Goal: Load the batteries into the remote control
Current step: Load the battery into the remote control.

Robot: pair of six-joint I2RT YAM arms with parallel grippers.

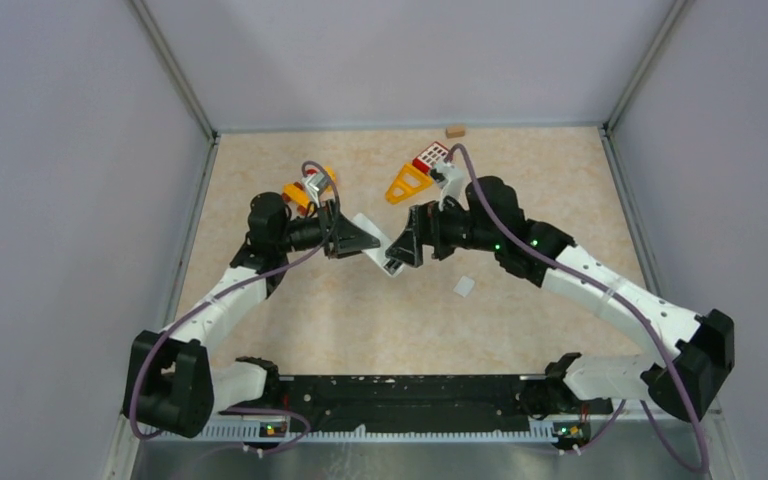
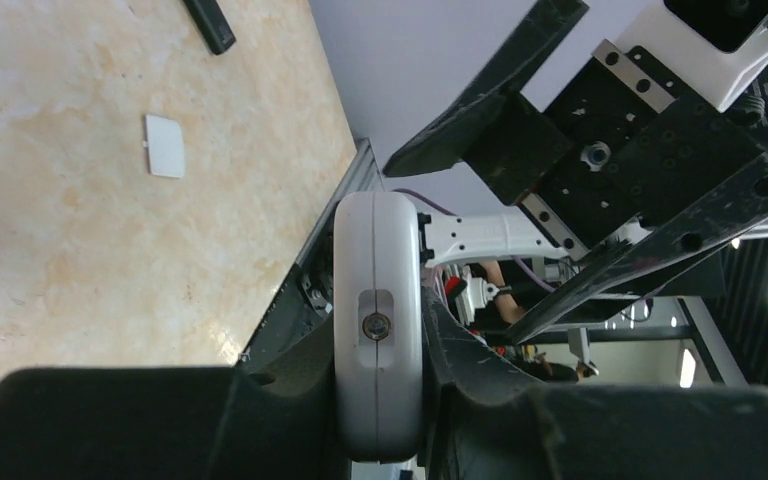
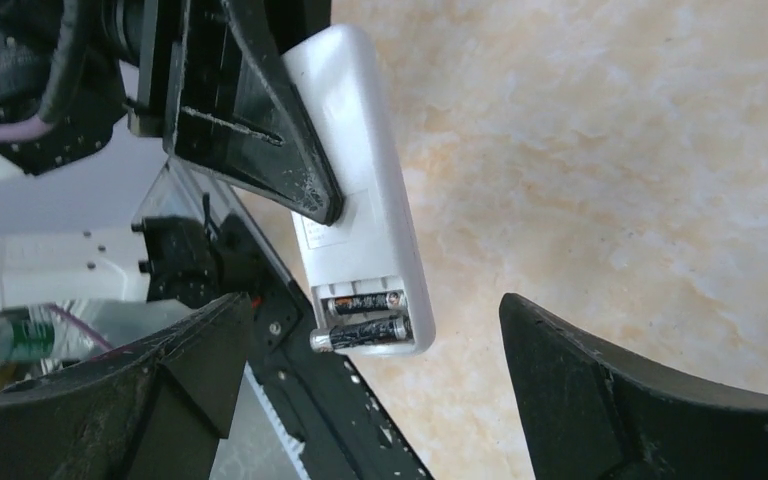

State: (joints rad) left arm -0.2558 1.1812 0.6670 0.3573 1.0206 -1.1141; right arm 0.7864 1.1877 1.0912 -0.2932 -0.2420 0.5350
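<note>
left arm (image 1: 230, 290) stretches toward 2 o'clock, right arm (image 1: 600, 285) toward 10 o'clock, and they meet above the counter (image 1: 520, 320). print on the batteries (image 3: 365, 318) is too small to read. left pincer (image 1: 365, 240) pinches the white remote (image 3: 355, 130) aloft; right pincer (image 1: 402, 250) gapes wide either side of its end, touching nothing, with one battery seated there and the other sticking out askew

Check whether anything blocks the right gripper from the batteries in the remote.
Nothing visible does. The cover lies apart on the table, and two batteries sit exposed in the remote, facing the open right gripper.
</note>
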